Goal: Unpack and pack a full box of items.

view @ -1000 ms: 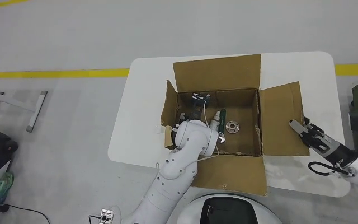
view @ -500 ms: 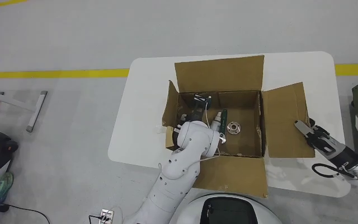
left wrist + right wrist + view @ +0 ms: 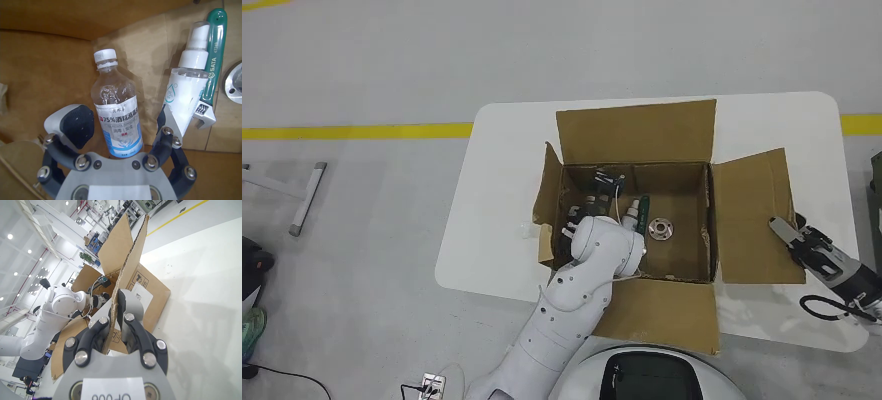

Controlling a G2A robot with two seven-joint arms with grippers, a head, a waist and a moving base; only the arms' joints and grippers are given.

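An open cardboard box (image 3: 637,130) stands on the white table (image 3: 497,200). On its floor lies a clear alcohol bottle (image 3: 115,98) with a white cap. My left gripper (image 3: 121,113) is open inside the box, one finger on each side of the bottle's labelled lower half. A white spray bottle (image 3: 187,91) lies just beyond one finger. My right gripper (image 3: 116,302) is shut on the edge of the box's right flap (image 3: 130,256), at the table's right side (image 3: 777,227).
A green-handled adjustable wrench (image 3: 213,56) lies beside the spray bottle, and a round metal flange (image 3: 659,229) rests farther right on the box floor. All the box flaps are folded outward. Bare table lies left of the box.
My right gripper has moved a little to the right with the flap, and the box has shifted slightly that way. The left arm has pushed a bit farther into the box.
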